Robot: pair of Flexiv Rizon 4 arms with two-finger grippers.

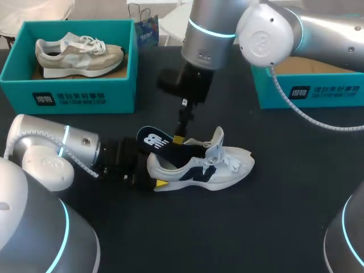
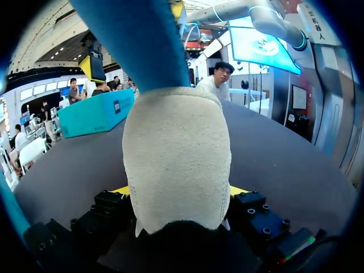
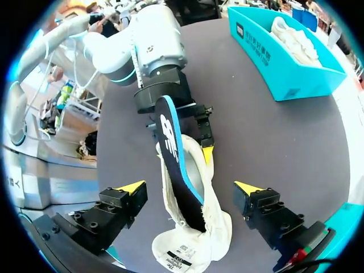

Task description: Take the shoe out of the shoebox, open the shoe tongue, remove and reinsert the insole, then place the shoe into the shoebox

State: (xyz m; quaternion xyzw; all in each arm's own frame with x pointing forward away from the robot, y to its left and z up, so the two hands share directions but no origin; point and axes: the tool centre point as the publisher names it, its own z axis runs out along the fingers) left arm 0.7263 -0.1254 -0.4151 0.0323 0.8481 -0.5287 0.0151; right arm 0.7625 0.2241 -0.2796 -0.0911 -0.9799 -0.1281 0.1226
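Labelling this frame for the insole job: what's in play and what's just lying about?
In play: white shoe, insole sticking out of it, left gripper shut on its heel, right gripper open above, right shoebox (probably its box).
Lying about: left shoebox, beige shoe inside it.

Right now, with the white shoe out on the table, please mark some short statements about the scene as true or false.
1. The white shoe lies on the table. True.
2. The insole lies fully inside it. False: one end sticks up out of the opening.
3. The left gripper is shut on the shoe's heel. True.
4. The right gripper is shut on the insole. False: its fingers stand open, apart from it.
5. The left shoebox is empty. False: a beige shoe lies inside.
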